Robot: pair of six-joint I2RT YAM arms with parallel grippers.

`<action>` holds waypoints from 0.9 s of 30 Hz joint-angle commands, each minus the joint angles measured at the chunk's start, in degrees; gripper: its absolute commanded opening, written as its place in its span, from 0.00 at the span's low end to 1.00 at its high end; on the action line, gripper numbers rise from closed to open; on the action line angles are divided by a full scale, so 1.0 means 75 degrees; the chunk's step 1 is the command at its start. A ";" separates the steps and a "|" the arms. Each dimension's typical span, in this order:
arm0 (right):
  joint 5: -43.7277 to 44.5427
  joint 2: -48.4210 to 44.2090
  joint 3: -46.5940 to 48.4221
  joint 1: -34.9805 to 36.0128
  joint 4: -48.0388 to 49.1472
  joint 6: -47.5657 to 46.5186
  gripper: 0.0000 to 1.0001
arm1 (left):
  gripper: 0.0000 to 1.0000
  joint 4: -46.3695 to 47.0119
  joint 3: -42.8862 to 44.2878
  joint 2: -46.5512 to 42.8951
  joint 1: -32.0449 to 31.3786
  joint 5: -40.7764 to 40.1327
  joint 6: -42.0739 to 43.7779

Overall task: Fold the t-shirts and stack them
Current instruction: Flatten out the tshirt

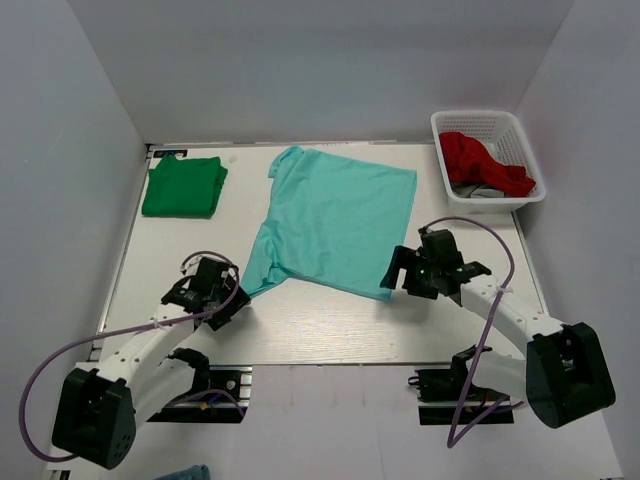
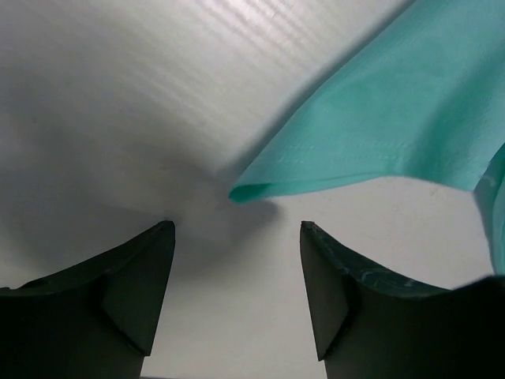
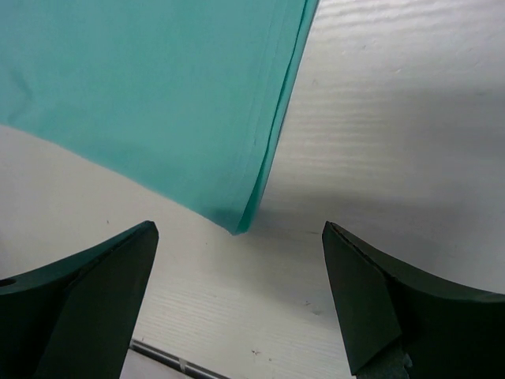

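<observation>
A teal t-shirt lies spread on the white table, folded in part. A folded green t-shirt lies at the back left. My left gripper is open and empty, just short of the teal shirt's near left corner. My right gripper is open and empty, just short of the shirt's near right corner. Neither gripper touches the cloth.
A white basket at the back right holds a red garment and something dark under it. White walls close in the table on three sides.
</observation>
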 commanded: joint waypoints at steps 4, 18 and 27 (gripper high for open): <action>-0.0381 0.0158 -0.0152 0.0371 0.0025 0.0173 0.91 | 0.71 0.0482 0.0122 0.1178 -0.0039 -0.1289 -0.0252; 0.0323 0.1025 0.0177 0.0886 -0.0199 0.0430 0.83 | 0.00 0.0998 0.0370 0.2083 -0.0039 -0.1047 0.0005; 0.0041 0.1518 0.0516 0.1332 0.0153 0.0466 0.78 | 0.00 0.1362 0.0358 0.2035 -0.0039 -0.1128 0.0077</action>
